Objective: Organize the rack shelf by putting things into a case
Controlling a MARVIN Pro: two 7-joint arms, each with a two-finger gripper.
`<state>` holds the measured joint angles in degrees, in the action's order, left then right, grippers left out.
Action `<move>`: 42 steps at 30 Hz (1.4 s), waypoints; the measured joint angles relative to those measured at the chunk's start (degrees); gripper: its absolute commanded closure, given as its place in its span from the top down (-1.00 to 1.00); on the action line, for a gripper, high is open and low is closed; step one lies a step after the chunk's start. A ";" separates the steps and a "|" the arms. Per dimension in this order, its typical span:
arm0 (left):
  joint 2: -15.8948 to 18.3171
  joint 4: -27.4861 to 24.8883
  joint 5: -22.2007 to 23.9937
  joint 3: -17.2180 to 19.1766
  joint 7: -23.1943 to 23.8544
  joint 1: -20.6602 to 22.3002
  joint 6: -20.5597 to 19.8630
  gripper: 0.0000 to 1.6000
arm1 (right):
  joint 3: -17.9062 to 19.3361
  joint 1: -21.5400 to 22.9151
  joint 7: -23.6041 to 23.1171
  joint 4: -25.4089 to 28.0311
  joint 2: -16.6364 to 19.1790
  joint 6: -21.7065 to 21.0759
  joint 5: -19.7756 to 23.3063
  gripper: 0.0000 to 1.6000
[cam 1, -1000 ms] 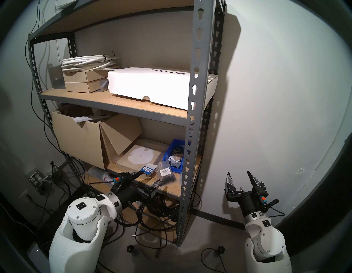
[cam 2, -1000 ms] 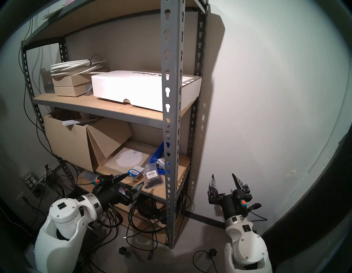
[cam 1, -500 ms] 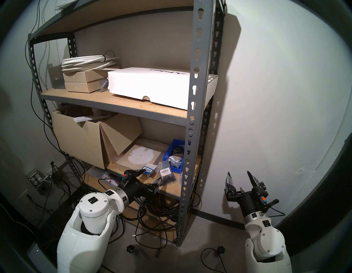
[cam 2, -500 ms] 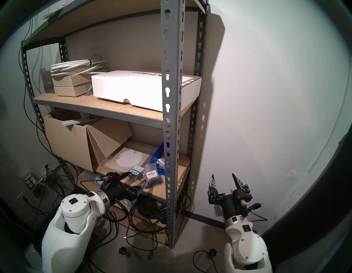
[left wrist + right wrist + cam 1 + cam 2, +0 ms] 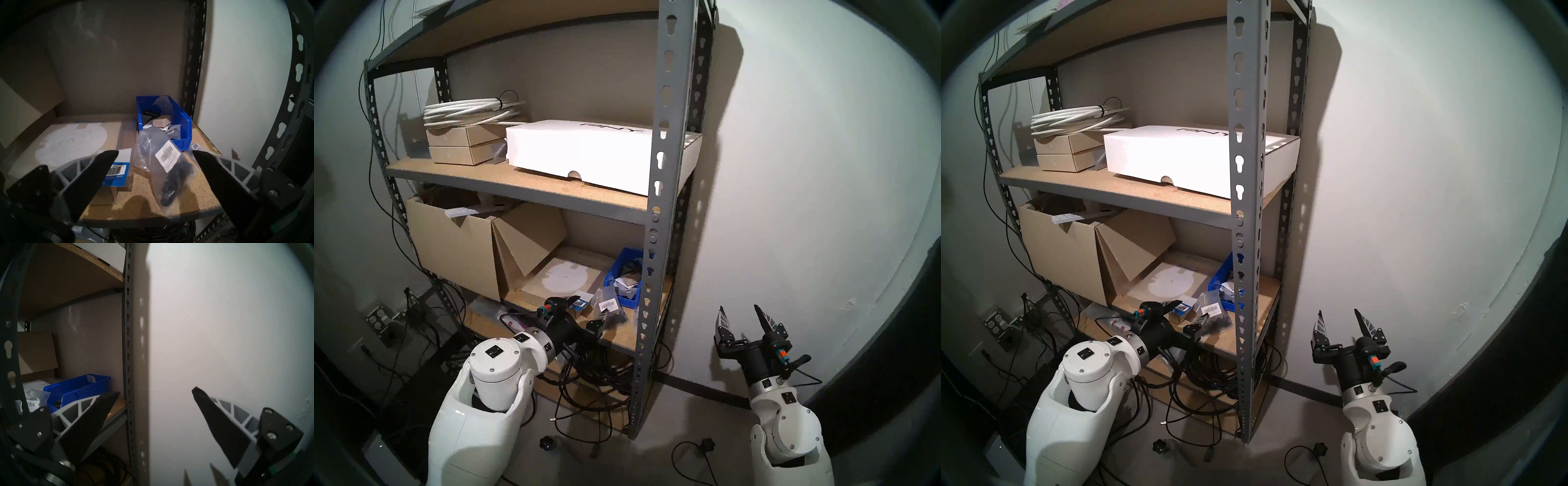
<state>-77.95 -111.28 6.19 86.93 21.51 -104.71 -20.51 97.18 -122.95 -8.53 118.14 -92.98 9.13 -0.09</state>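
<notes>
The grey rack shelf has a tan lower board. On it, by the right uprights, stands the blue case, holding several small packets; it also shows in the left wrist view and the right wrist view. In front of it lies a clear bag of dark parts with a barcode label. A blue-and-white packet lies to the bag's left. My left gripper is open at the board's front edge, the bag between its fingers. My right gripper is open and empty, right of the rack.
A flat tan box with a white circle and a large open brown cardboard box fill the board's left. A white box and a cable coil sit on the board above. Tangled cables lie below.
My left arm has moved right and forward along the lower board, so its open gripper now straddles the clear bag. The right arm has not moved.
</notes>
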 measured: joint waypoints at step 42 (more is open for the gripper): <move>-2.51 7.31 -3.47 -3.87 -5.61 4.14 1.78 1.00 | 0.00 -0.01 0.02 0.00 0.03 -0.01 0.00 1.00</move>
<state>-80.46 -103.97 2.73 83.05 15.89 -100.57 -18.73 97.18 -122.96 -8.51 118.14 -92.95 9.12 -0.08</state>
